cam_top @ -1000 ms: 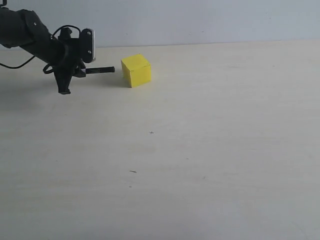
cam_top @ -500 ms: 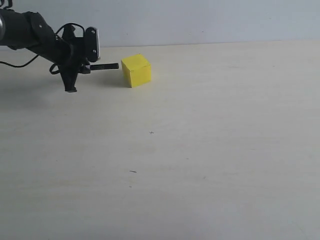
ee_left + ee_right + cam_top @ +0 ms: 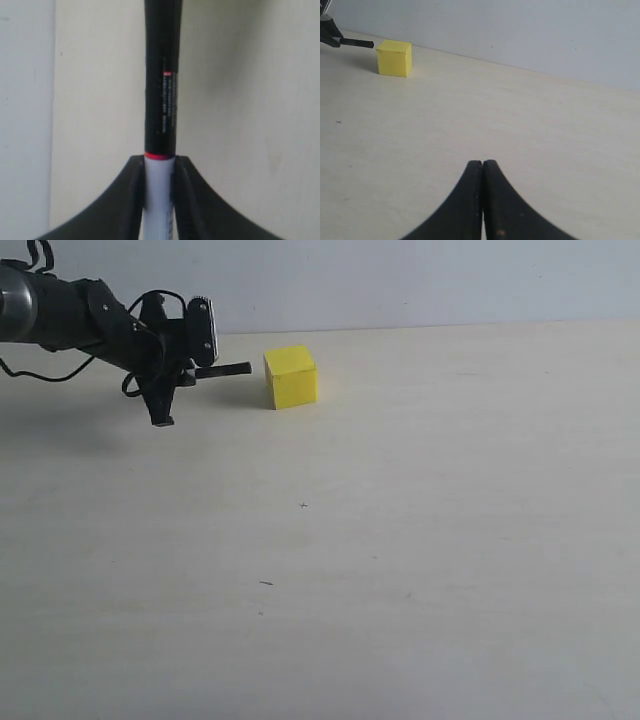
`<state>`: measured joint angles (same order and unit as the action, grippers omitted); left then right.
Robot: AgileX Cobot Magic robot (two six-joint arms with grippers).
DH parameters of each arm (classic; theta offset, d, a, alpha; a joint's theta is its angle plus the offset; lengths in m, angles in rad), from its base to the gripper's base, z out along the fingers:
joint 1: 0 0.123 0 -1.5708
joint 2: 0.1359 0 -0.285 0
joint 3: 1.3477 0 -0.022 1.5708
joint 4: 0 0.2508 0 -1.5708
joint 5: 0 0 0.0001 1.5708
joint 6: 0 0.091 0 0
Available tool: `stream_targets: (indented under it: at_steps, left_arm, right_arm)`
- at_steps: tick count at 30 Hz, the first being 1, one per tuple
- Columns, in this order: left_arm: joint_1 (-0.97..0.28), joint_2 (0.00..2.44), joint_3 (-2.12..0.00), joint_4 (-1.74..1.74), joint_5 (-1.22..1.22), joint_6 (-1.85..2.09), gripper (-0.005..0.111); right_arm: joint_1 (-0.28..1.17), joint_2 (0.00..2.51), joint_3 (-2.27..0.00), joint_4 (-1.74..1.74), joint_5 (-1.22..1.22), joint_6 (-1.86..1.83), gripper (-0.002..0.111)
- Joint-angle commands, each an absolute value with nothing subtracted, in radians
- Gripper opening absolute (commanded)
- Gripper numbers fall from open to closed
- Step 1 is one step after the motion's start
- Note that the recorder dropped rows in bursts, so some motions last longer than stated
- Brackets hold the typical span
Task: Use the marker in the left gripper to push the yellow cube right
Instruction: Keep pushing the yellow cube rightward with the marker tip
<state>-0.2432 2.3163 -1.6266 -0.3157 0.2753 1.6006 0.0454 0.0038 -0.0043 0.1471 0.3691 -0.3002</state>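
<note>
Yellow cube (image 3: 291,377) shifted right along far edge. Left gripper (image 3: 159,162) clamped on marker (image 3: 228,369). Rec.: keep tip level, centred on cube face.

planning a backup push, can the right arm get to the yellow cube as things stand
Probably yes: only bare table lies between the shut right end effector and the yellow cube; the marker is on its far side. Range can't be judged.

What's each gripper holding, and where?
Left gripper grips the marker by its white barrel, just behind the black cap. Right gripper is shut, empty.
</note>
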Motion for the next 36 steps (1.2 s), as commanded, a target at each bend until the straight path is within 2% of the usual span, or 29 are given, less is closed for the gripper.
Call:
stream_targets:
  at_steps: [1,7,11,16,27,36]
  left_arm:
    - [-0.240,2.302,-1.630,-0.324,0.271,1.562,0.000]
    - [-0.297,2.333,-1.632,-0.376,0.120,1.562,0.000]
    - [-0.333,2.334,-1.632,-0.379,0.114,1.562,0.000]
    - [-0.280,2.327,-1.632,-0.381,0.148,1.489,0.000]
    - [-0.185,2.292,-1.632,-0.230,0.406,1.483,0.000]
    - [-0.203,2.273,-1.632,-0.168,0.348,1.479,0.000]
  right_arm:
    - [0.047,0.000,0.000,0.150,0.356,-0.302,0.000]
    - [0.047,0.000,0.000,0.150,0.356,-0.302,0.000]
    - [0.047,0.000,0.000,0.150,0.356,-0.302,0.000]
    - [0.047,0.000,0.000,0.150,0.356,-0.302,0.000]
    - [0.047,0.000,0.000,0.150,0.356,-0.302,0.000]
    - [0.047,0.000,0.000,0.150,0.356,-0.302,0.000]
